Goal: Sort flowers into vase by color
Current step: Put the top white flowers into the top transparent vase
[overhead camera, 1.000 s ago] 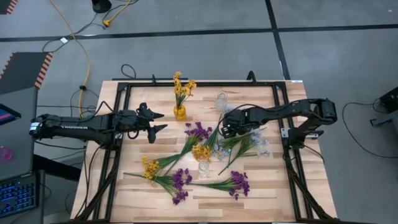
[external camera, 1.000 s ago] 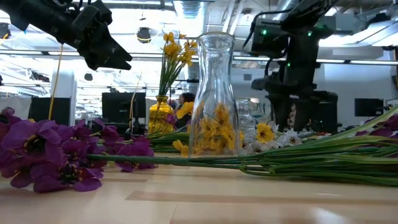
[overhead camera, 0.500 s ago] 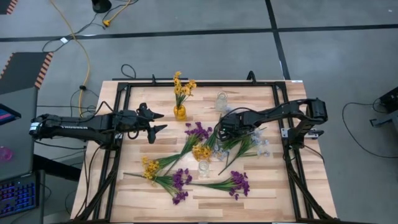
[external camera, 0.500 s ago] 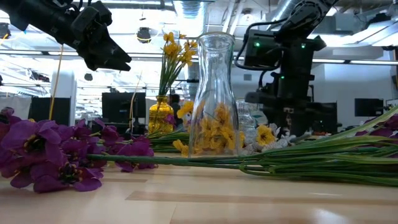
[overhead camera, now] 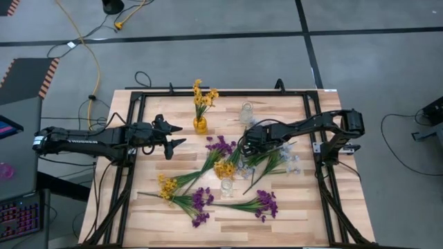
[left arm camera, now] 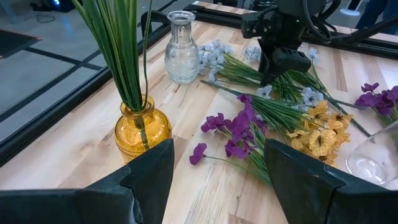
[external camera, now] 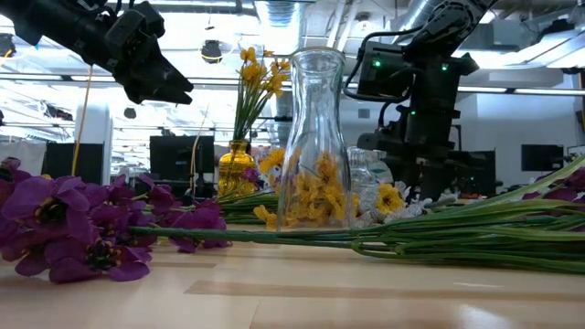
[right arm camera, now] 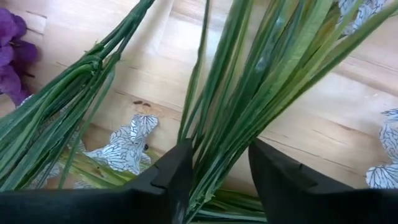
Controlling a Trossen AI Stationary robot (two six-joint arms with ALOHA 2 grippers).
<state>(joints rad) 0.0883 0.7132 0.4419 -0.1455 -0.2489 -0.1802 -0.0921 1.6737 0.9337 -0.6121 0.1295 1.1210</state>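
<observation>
Flower sprigs lie across the table's middle: purple (overhead camera: pixel 220 146), yellow-orange (overhead camera: pixel 224 168) and pale white-blue (overhead camera: pixel 282 149), with more purple (overhead camera: pixel 265 203) and yellow-orange (overhead camera: pixel 167 185) ones nearer. A yellow vase (overhead camera: pixel 200 125) holds yellow flowers. One clear vase (overhead camera: pixel 246 113) stands far, another (overhead camera: pixel 226 187) near. My right gripper (overhead camera: pixel 247 144) is down over the sprigs' green stems (right arm camera: pixel 230 112), open (right arm camera: pixel 221 146), a finger on each side of a bundle. My left gripper (overhead camera: pixel 174 135) hovers open left of the yellow vase (left arm camera: pixel 143 127). My right gripper comes at the green stem bundle (right arm camera: pixel 214 168) from above, with its open fingers (right arm camera: pixel 180 177) across the stems and the bundle lying on the table between them. I cannot tell whether the fingers touch the stems.
A black frame rail (overhead camera: pixel 135 159) runs along the table's left and right sides. Bare wood lies at the near edge (overhead camera: pixel 228 232) and the far left corner. In the low view the near clear vase (external camera: pixel 317 146) stands left of the right arm.
My right gripper has moved a little toward the table's left and near edge and come down onto the green stems, then held still. The flowers and vases have stayed where they were.
</observation>
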